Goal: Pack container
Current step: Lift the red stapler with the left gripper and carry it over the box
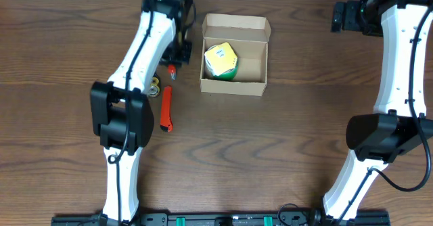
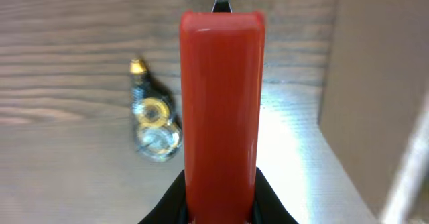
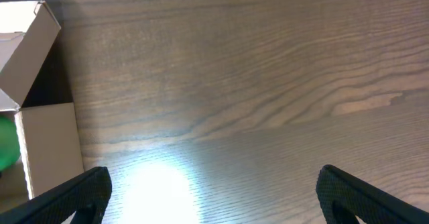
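Cardboard container [image 1: 233,86] sits open on the table [image 1: 304,138], a green-and-yellow packet [image 1: 221,60] inside. Left tool [image 2: 220,207], just beside its left wall, is clamped on a red bar [image 2: 221,96]. Right tool [image 3: 213,190] hangs well off to the right, fingers wide apart.

Setting: robotics lab bench, not a home or a shop. Evidence: two white jointed arms, left arm [image 1: 139,57] and right arm [image 1: 399,57], rise from a black mounting rail [image 1: 223,220] along the near edge of a wood-grain table [image 1: 304,118]; black cabling runs along both arms; both wrist views show a bright lamp glare on the tabletop
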`<state>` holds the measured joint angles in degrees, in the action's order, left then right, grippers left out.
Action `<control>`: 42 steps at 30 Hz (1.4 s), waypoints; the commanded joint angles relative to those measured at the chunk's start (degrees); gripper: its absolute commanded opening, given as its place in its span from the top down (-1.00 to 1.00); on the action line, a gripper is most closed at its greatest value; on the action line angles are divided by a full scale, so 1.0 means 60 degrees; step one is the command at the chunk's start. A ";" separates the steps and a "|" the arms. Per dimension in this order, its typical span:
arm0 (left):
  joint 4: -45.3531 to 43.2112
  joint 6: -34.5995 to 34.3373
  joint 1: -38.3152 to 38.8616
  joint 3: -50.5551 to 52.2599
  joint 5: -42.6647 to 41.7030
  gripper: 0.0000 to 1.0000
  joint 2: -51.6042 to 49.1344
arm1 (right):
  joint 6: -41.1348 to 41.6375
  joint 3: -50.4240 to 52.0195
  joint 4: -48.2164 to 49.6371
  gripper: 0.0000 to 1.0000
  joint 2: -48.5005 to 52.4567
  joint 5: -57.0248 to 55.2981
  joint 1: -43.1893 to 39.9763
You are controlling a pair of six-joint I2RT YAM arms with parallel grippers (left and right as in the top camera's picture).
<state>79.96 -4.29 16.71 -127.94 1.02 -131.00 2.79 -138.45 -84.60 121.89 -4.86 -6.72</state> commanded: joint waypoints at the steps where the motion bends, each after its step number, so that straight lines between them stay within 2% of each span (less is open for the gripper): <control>1: 0.0674 -0.0149 -0.0047 -0.1279 0.0433 0.89 0.0069 | 0.0098 -0.0004 -0.0011 -0.98 0.0058 0.0000 0.0025; 9: 0.2488 -0.0576 0.0353 -0.3974 0.0277 0.89 0.0069 | 0.0098 -0.0004 -0.0011 -0.99 0.0058 0.0000 0.0025; 15: 0.2769 -0.0550 0.1800 -0.5176 0.0270 0.89 0.0076 | 0.0102 -0.0004 -0.0011 -0.98 0.0058 -0.0004 0.0025; 24: 0.1872 -0.1803 0.3548 -0.4958 0.0678 0.89 0.0000 | 0.0098 -0.0004 -0.0011 -0.98 0.0058 0.0000 0.0025; 30: 0.1326 -0.2619 0.3646 -0.4510 0.0484 0.89 -0.0277 | 0.0098 -0.0004 -0.0011 -0.98 0.0058 -0.0004 0.0025; 42: 0.0801 -0.2779 0.3632 -0.4506 -0.0776 0.90 -0.1989 | 0.0098 -0.0004 -0.0011 -0.99 0.0058 0.0000 0.0025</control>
<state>84.93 -19.97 38.65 -155.30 -1.23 -140.49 2.79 -138.45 -84.60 121.89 -4.86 -6.72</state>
